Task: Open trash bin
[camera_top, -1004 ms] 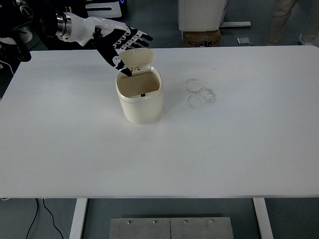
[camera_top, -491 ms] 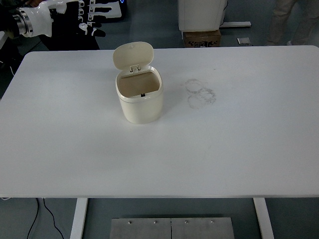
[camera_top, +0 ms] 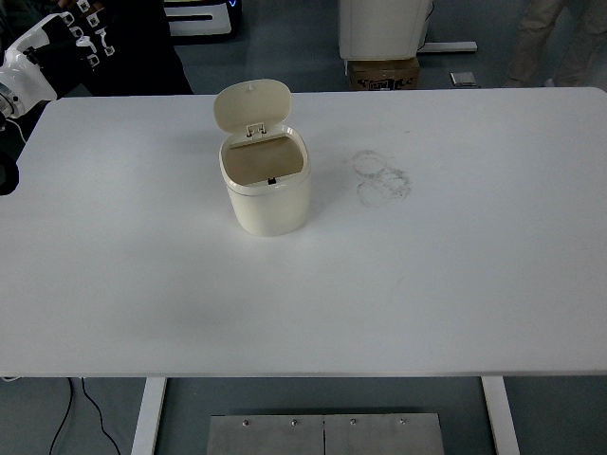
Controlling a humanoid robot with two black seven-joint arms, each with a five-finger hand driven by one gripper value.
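The left robot hand point(camera_top: 81, 38) is seen at the upper left corner, beyond the far left edge of the surface point(camera_top: 455, 265) and well apart from the bin. Its fingers are partly cropped and lost against a dark background, so it cannot be told whether they are spread or curled; nothing is seen held in it. The right robot hand is not shown.

The trash bin point(camera_top: 269, 190) is stood upright on the surface, left of centre and towards the far side. Its lid point(camera_top: 251, 104) is tipped up at the back on a hinge, and the brown interior is exposed. By this, the task is judged to be done.

The bin is judged to be light, stiff plastic with a smooth, rather slippery shell, so it could be slid or tipped by a sideways push. The lid is best taken at its free front edge or worked by the small catch at the front rim, with downward rather than sideways pressure.

Faint ring marks point(camera_top: 381, 176) are seen on the surface just right of the bin.
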